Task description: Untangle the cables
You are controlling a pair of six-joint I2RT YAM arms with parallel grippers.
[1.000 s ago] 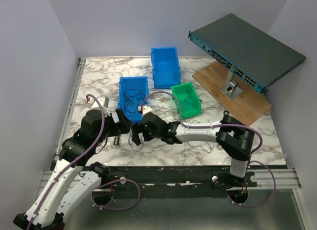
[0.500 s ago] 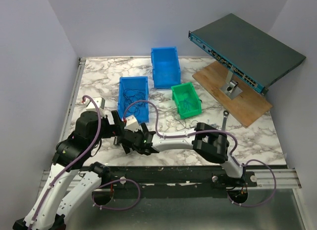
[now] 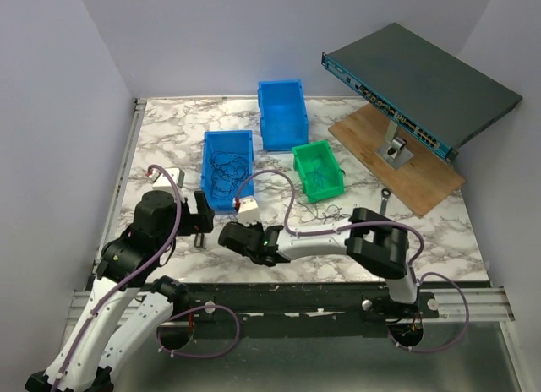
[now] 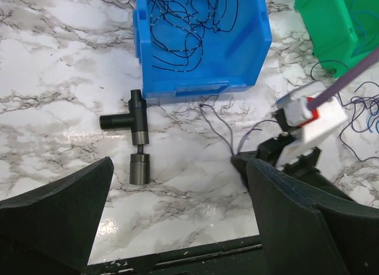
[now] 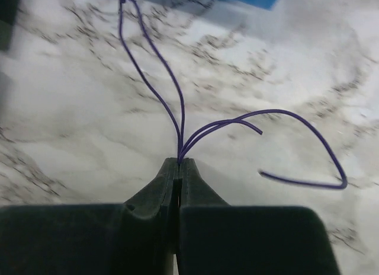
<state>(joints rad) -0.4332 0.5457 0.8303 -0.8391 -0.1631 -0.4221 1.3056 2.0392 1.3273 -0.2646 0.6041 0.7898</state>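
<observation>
Marble-patterned tabletop (image 3: 169, 134) is carrying everything you are working with. Your right gripper (image 5: 179, 162) is reaching low across it, just in front of the nearer blue bin (image 4: 201, 79). Its jaws are pressing fully together and pinching a thin purple-blue cable (image 5: 180, 146) right at the tips. From the pinch, two strands are running up toward the foot of that bin, and a loop is curling off to the right with its free end showing over the marble.

Your left gripper (image 4: 177, 168) is hanging above the table with its fingers spread wide. Nothing is sitting between them and they are touching nothing.

Counting for you: two blue bins are standing on the table, the nearer one and a farther blue bin (image 3: 286, 143) behind it. One green bin (image 3: 325, 192) is sitting to their right. A tangle of dark cables (image 4: 189, 26) is filling the nearer blue bin, green-bin cables (image 3: 319, 168) are lying in the green one, and loose cables (image 3: 323, 215) are sprawling on the marble in front of it. You cannot count the strands in any of these. One black T-shaped fitting (image 4: 137, 130) is lying just before the nearer bin, one silver wrench (image 3: 382, 204) is lying to the right, and one dark network switch (image 3: 418, 84) is tilting over a wooden board (image 3: 423, 176).
</observation>
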